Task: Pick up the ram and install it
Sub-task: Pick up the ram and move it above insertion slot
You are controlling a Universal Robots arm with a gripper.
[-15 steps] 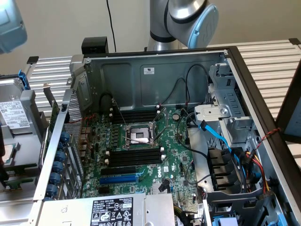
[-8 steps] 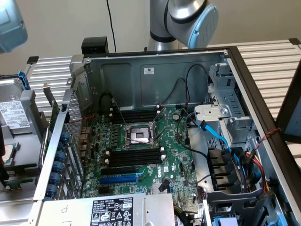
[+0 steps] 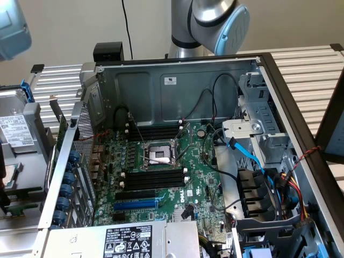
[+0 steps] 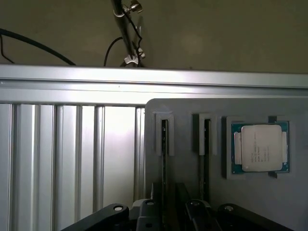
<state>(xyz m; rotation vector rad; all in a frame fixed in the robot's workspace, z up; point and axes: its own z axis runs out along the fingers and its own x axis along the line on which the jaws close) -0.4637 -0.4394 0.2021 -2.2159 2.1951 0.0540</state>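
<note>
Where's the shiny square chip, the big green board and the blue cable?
shiny square chip point(image 4: 261, 148): wrist view, on the middle of its silver lid.
big green board point(image 3: 201, 177): exterior view, on a bare green patch.
blue cable point(image 3: 248, 155): exterior view, midway along it.

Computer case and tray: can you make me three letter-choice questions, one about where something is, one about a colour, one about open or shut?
1. Where is the square chip? A) in a pocket of the grey tray B) hanging on a cable C) on the floor
2. What colour is the motherboard? A) red B) green C) white
3. The computer case is: A) open B) shut C) upside down
Answers: 1 A, it sits in the pocket; 2 B, the board looks green; 3 A, its insides show.
</note>
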